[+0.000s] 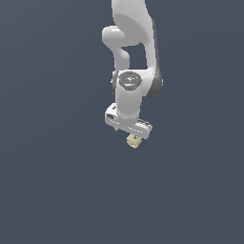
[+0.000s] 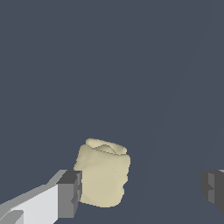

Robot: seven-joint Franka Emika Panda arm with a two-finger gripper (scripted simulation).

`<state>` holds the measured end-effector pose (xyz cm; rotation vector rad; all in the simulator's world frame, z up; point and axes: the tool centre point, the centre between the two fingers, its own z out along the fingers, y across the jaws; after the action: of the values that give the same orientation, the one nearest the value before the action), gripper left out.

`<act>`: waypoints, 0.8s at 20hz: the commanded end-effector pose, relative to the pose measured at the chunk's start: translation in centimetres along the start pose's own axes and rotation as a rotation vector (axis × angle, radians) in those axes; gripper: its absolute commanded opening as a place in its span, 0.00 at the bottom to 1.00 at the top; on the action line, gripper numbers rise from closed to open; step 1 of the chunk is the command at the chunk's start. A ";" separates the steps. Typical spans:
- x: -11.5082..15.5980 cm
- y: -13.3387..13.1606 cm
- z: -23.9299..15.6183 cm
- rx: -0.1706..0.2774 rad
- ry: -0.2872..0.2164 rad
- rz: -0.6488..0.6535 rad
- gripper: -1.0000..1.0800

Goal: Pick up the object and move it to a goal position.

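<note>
The object [image 2: 103, 173] is a small pale yellow-beige, lumpy block. In the wrist view it sits between my gripper's fingers, close beside one dark finger pad [image 2: 70, 193] and far from the other pad [image 2: 213, 188]. I cannot tell whether the near pad touches it. My gripper [image 2: 141, 190] is open with the jaws wide apart. In the exterior view the white arm hangs down from above, and the object [image 1: 133, 141] shows just under the gripper [image 1: 129, 135], partly hidden by the hand.
A plain dark blue-grey surface [image 1: 57, 190] fills both views. No other objects, edges or markers show.
</note>
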<state>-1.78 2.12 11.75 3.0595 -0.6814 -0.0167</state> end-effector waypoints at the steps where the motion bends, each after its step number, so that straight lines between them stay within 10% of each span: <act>1: -0.6 -0.8 0.6 0.002 0.002 0.054 0.96; 16: -2.9 -3.3 2.6 0.010 0.007 0.238 0.96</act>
<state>-3.00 6.23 9.20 2.9687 -1.0261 -0.0018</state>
